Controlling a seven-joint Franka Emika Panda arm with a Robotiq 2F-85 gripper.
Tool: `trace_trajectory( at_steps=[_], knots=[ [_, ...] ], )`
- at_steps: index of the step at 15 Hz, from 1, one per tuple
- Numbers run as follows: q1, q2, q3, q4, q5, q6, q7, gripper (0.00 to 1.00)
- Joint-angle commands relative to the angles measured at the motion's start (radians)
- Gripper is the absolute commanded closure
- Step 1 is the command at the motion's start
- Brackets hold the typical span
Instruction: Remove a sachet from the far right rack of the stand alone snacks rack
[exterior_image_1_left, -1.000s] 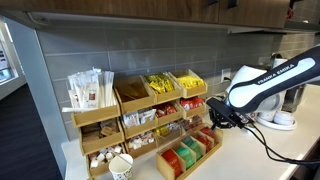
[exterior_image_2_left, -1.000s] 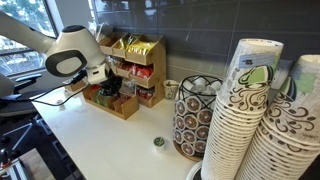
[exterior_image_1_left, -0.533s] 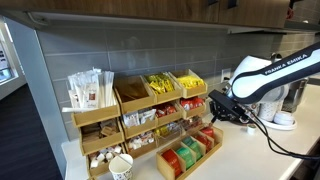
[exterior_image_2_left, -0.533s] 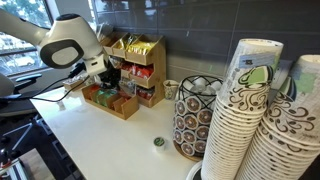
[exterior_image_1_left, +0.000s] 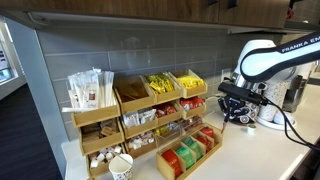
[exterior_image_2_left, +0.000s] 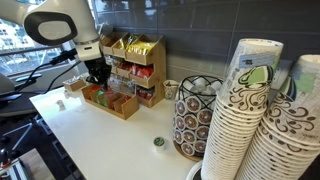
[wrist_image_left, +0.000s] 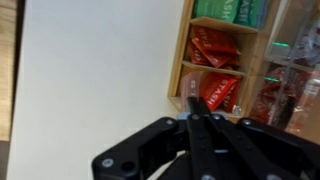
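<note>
While pincer (exterior_image_1_left: 240, 115) hangs over counter (wrist_image_left: 100, 70) beside stand alone snacks rack (exterior_image_1_left: 190, 150), red sachet (wrist_image_left: 216, 92) visible in far right rack (wrist_image_left: 181, 85). Jaws look near together; hold on sachet visible. Removal confirmed.

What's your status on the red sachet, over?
Gripper hovering by snacks rack, fingers shut. Red sachets at its end, one held. Nothing in the way.

White counter (exterior_image_2_left: 100, 140), stocked.
The stand alone snacks rack (exterior_image_2_left: 110, 101) is set just before a three-tier shelf (exterior_image_2_left: 140, 68); stacked paper cups (exterior_image_2_left: 240, 120) and a small round cap (exterior_image_2_left: 157, 142) are placed well apart from it.
</note>
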Motion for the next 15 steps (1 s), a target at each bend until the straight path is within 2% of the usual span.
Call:
trace_trajectory(
  at_steps=[1, 5, 11, 15],
  knots=[
    [-0.031, 0.009, -0.008, 0.038, -0.048, -0.231, -0.007, 1.0],
    [-0.057, 0.053, -0.006, 0.011, -0.069, -0.378, 0.038, 1.0],
    [-0.063, 0.159, -0.021, -0.077, -0.008, -0.3, 0.161, 1.0],
    [-0.048, 0.242, -0.045, -0.094, 0.089, -0.26, 0.2, 1.0]
  ],
)
